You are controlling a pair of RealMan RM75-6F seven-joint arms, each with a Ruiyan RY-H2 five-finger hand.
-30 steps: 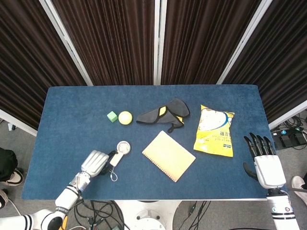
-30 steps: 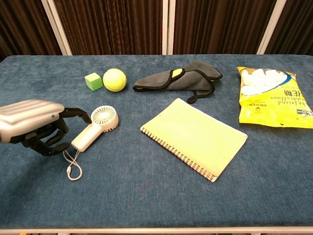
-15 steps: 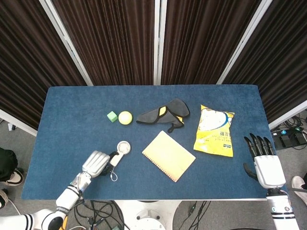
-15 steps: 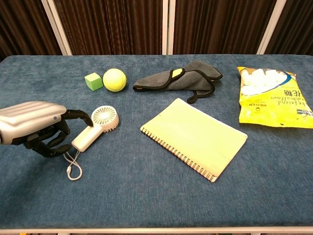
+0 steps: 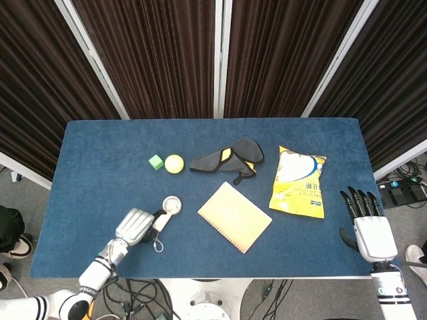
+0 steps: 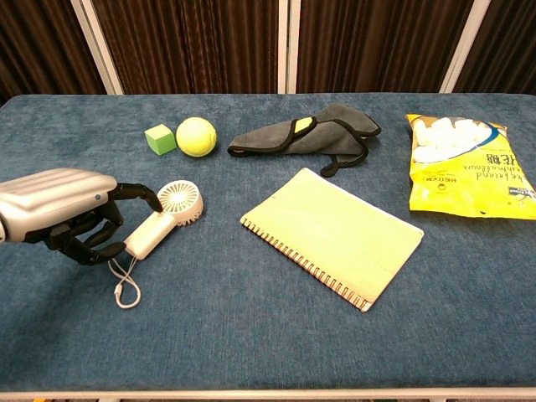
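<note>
Left hand [image 6: 63,213] lies on the table [image 6: 251,335], fingers [image 6: 138,194] curled about the white handle of the small fan [image 6: 163,218], touching but not clearly clamped. A sound grasp likely wants the fingers closed squarely across the handle, clear of the cord. Right hand [image 5: 369,227] waits, fingers spread, holding nothing.

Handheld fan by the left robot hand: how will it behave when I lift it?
The handheld fan looks small and plastic, so probably light and stiff. Its round head seems bulkier than the handle, so it may tip head-down. The wrist loop lies slack and will likely dangle. The left robot hand is at the handle.
</note>
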